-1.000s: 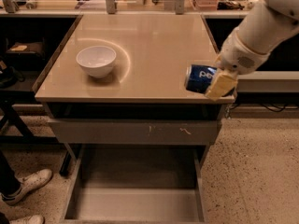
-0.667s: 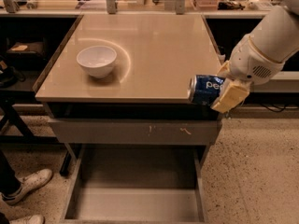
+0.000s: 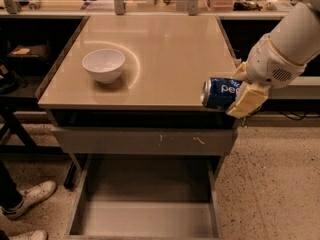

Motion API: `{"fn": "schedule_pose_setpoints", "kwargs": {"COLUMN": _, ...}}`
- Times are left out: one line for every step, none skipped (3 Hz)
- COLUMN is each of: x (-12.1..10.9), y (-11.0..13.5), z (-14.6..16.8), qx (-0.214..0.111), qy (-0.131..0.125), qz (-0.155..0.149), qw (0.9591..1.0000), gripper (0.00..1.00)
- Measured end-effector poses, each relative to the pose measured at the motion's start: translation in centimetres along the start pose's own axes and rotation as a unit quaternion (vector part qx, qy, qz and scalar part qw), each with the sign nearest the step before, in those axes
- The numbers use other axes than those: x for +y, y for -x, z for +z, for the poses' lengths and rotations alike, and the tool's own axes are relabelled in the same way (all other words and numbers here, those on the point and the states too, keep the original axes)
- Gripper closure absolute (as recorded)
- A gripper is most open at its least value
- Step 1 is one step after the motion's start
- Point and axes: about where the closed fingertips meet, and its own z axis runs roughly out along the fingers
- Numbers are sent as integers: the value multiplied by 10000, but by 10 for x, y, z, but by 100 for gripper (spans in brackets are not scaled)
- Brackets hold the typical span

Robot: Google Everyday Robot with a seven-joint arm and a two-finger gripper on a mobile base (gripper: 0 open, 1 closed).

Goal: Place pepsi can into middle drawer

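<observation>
Since a second ago, the claw point(image 3: 239, 90) has moved a little toward the front of the surface point(image 3: 170, 44), and the pepsi can point(image 3: 218, 94) came with it. Since the picture after that one, it has hardly moved.

From the camera view, we count one claw, and it is clenched around the one pepsi can. We see the can held on its side in the air at the front right corner of the surface. Its silver end points left, and a tan finger point(image 3: 250, 100) covers its right part.

We count one white bowl point(image 3: 103, 65). It sits on the left part of the surface, well apart from the can.

We count two drawers. One is shut, and its grey front point(image 3: 145, 141) has pale scratch marks. Under it, the middle drawer point(image 3: 145, 218) is pulled out, and we see its flat bare bottom. The scratched front is between the can and the open drawer.

We count two white shoes point(image 3: 30, 196) on the speckled floor point(image 3: 270, 184) at the left.
</observation>
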Motion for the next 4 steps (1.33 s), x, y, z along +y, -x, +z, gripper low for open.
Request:
{"fn": "schedule_pose_setpoints", "kwargs": {"x": 14, "y": 11, "z": -4, "qx": -111, "qy": -49, "qz": -27, "qw": 9999, "gripper": 100}}
{"fn": "schedule_pose_setpoints", "kwargs": {"x": 65, "y": 30, "z": 36, "qx": -248, "qy": 462, "qz": -123, "qw": 9986, "gripper": 100}}
{"fn": "schedule_pose_setpoints", "kwargs": {"x": 112, "y": 38, "z": 89, "qx": -302, "qy": 1051, "qz": -168, "qw": 9939, "gripper": 100}}
{"fn": "schedule_pose_setpoints", "kwargs": {"x": 112, "y": 38, "z": 89, "qx": -302, "qy": 1051, "qz": -168, "qw": 9939, "gripper": 100}}
